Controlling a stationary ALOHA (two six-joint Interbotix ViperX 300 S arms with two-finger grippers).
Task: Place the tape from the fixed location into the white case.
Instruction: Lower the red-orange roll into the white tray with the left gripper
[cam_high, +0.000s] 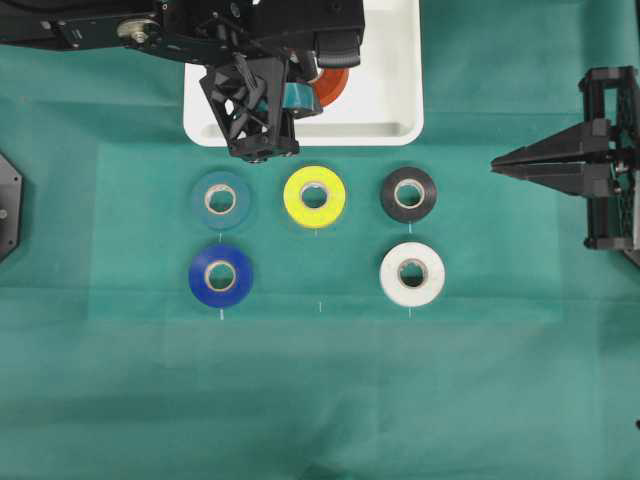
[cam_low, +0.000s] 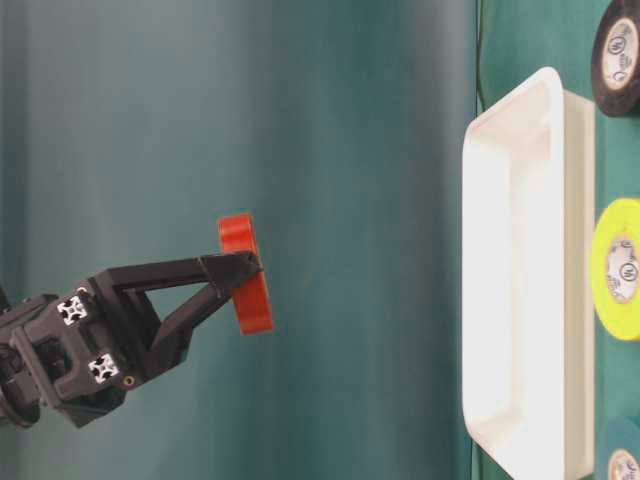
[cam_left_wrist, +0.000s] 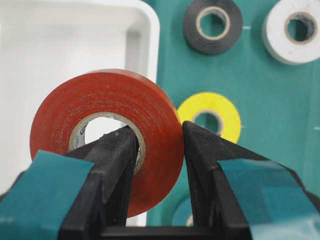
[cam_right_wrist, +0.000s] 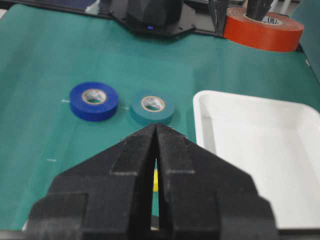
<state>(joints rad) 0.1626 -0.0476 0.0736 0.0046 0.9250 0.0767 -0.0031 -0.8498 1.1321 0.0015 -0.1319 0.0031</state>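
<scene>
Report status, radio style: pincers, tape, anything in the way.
Left pincer shut on tape, one finger through the core. Right pincer shut, off to the side. Tape held above case. Nothing in the way.
</scene>
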